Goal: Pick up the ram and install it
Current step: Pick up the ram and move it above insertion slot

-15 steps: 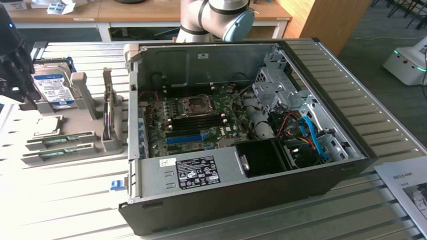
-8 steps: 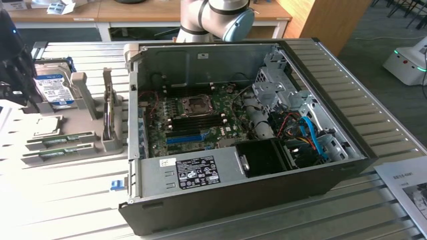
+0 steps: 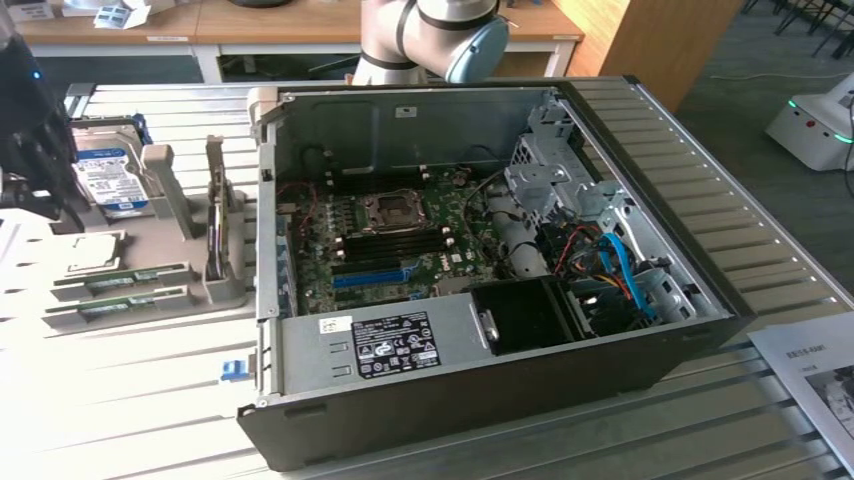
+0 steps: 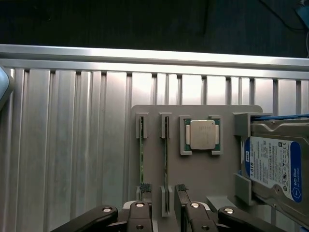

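Observation:
Two green ram sticks stand on edge in slots of a grey holder plate (image 4: 212,174). One ram (image 4: 165,154) is nearer the processor chip, the other ram (image 4: 141,154) lies further out. My gripper (image 4: 163,194) hangs above the plate, open, its dark fingertips (image 4: 146,189) on either side of the end of the stick nearer the chip, apart from it. In the exterior view the same sticks (image 3: 123,277) (image 3: 118,305) lie at the left, beside the open computer case (image 3: 667,340) with its motherboard (image 3: 387,240).
A processor chip (image 4: 202,135) and a blue-labelled hard drive (image 4: 274,166) sit on the same plate. The slatted metal table (image 4: 72,145) extends around it. The arm's base (image 3: 427,40) stands behind the case. A paper sheet (image 3: 814,370) lies at the exterior view's right.

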Controlling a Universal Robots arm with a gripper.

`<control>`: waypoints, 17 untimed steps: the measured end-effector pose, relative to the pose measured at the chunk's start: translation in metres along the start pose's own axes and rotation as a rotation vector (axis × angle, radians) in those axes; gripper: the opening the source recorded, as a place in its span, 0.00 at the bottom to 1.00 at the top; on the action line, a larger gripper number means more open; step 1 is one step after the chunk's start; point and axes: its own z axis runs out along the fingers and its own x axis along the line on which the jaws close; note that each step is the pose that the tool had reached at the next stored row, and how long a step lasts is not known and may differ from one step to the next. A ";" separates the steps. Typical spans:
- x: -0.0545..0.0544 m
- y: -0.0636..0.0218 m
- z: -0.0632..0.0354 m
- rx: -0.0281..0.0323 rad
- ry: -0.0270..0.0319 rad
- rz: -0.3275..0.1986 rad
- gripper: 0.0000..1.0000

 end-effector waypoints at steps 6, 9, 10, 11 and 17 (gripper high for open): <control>0.000 -0.0003 0.0074 0.0001 0.0000 0.000 0.32; 0.000 -0.0005 0.0106 0.0001 0.0000 0.000 0.32; 0.000 -0.0005 0.0116 0.0000 0.0000 0.000 0.32; 0.001 -0.0006 0.0125 0.0001 0.0000 0.000 0.32; 0.001 -0.0008 0.0191 0.0001 0.0001 0.000 0.32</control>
